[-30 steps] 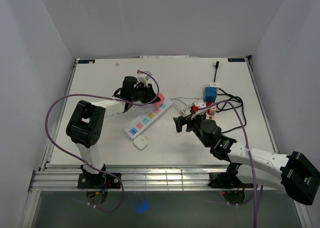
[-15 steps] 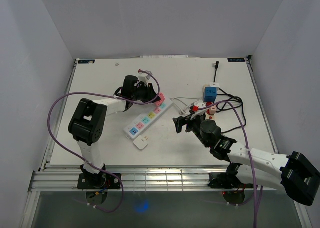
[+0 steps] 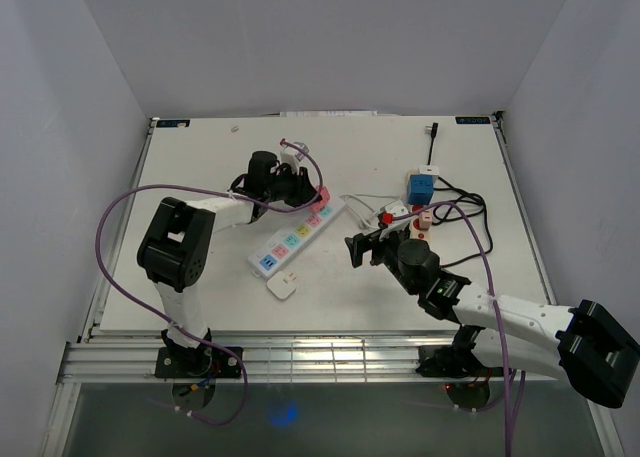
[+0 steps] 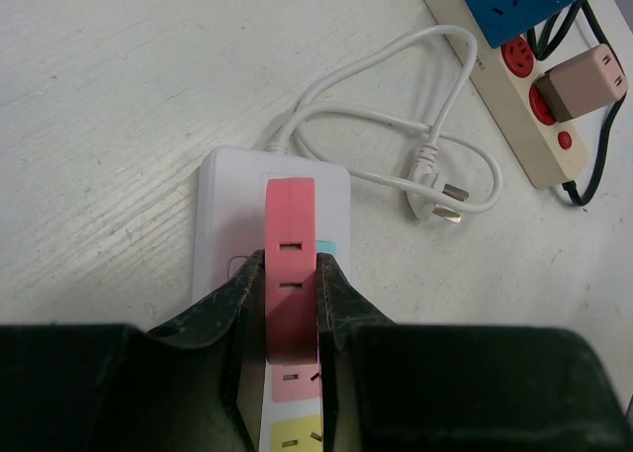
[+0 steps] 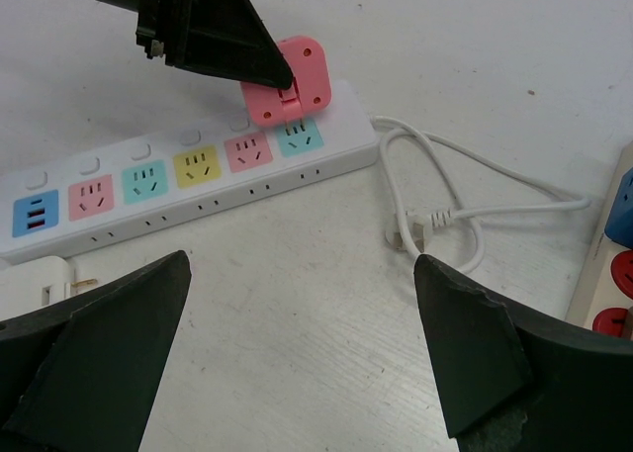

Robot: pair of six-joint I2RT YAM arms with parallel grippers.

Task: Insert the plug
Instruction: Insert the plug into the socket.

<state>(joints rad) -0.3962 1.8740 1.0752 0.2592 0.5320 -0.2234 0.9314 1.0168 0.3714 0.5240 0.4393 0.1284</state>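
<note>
One step short of done, by the look of things. Starting with the white counter (image 3: 200,157): carries a long white power strip with coloured sockets (image 3: 288,241), laid slantwise. Reaching over the strip's far end with the left arm (image 3: 215,212), jaws clamped shut on a pink square plastic plug block (image 4: 290,244). Held edge-on and tilted right over the strip's last sockets, touching the casing or just above it; cannot tell which. Not seated flush in the right wrist view, so judged as picked up and brought to the strip but not pushed home. Left to do, probably: level the block, line it up with a socket, press down, let go. Hovering just beside the strip's far end with the right arm (image 3: 500,312), jaws spread wide and holding nothing. Under those jaws, near the strip's far end, a thin white cord with a loose plug (image 5: 406,232), lying unconnected. Just beside the strip's near, blue-socket end, a small white adapter (image 3: 283,286), untouched.
</note>
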